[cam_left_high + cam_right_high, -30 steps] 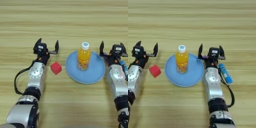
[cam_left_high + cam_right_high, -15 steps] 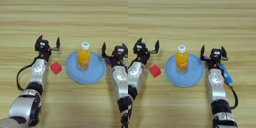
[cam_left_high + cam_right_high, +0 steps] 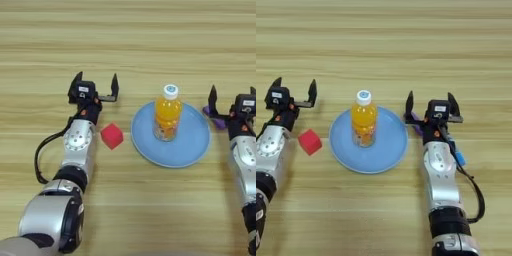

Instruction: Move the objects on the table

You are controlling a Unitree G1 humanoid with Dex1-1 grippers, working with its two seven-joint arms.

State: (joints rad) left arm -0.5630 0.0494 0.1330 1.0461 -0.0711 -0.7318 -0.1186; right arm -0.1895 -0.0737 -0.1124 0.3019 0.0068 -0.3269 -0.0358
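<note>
An orange-drink bottle (image 3: 167, 114) with a white cap stands upright on the round light-blue plate (image 3: 192, 145) in the middle of the table (image 3: 130, 40). A small red cube (image 3: 111, 136) lies just left of the plate. My left gripper (image 3: 96, 85) hovers open a little behind the cube, with nothing between its fingers. My right gripper (image 3: 431, 103) stands open at the plate's right rim. A short purple bar (image 3: 416, 123) peeks out under its left finger, mostly hidden by the gripper.
A blue-and-white tube (image 3: 457, 156) lies on the table right of my right forearm, partly covered by it. The wide wood-grain tabletop stretches beyond both grippers to the far edge.
My right gripper has shifted slightly to the right, so the purple bar now shows beside it. The left gripper, bottle, plate and cube stay where they were.
</note>
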